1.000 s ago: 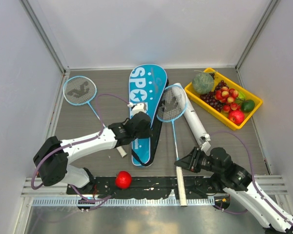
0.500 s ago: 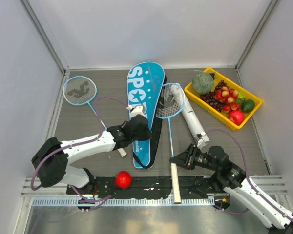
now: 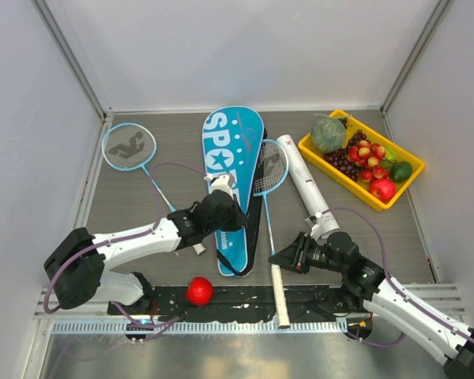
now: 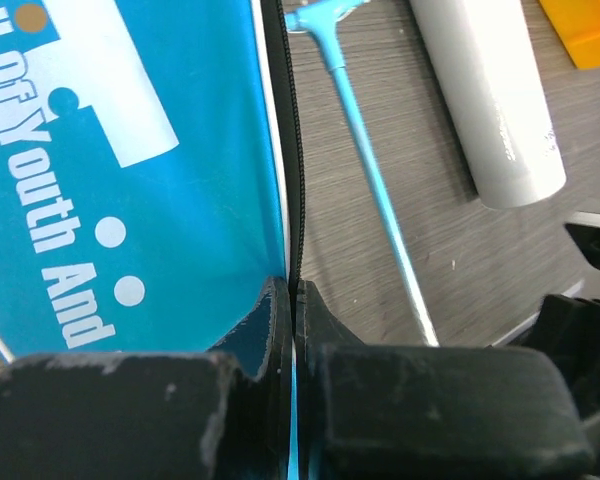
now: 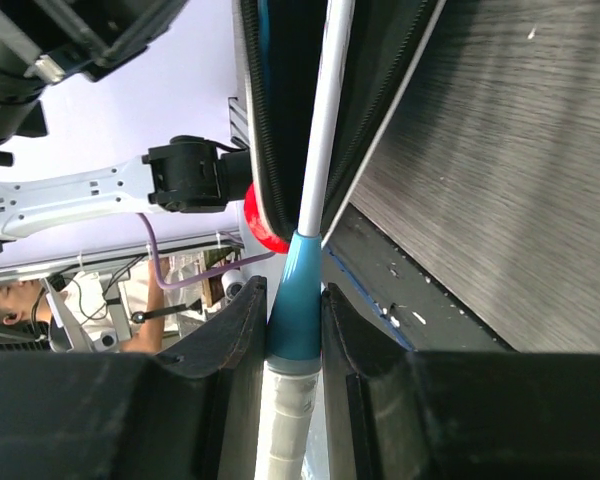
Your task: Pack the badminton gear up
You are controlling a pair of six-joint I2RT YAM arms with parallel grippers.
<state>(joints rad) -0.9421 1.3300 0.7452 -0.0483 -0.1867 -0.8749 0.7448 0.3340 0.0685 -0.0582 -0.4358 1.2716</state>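
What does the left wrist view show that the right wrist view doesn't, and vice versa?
Only left wrist: the left tool pinching the zipper edge of the blue cover, the white tube, a corner of the yellow tray. Only right wrist: the right tool clamped on the racket just above its handle, the red ball. Both: the cover and that racket's shaft.

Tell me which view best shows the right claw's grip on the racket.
Right wrist: the right claw is shut on the racket at the blue collar above its white handle. The top view shows the racket lengthwise but hides the contact; the left wrist shows only its shaft.
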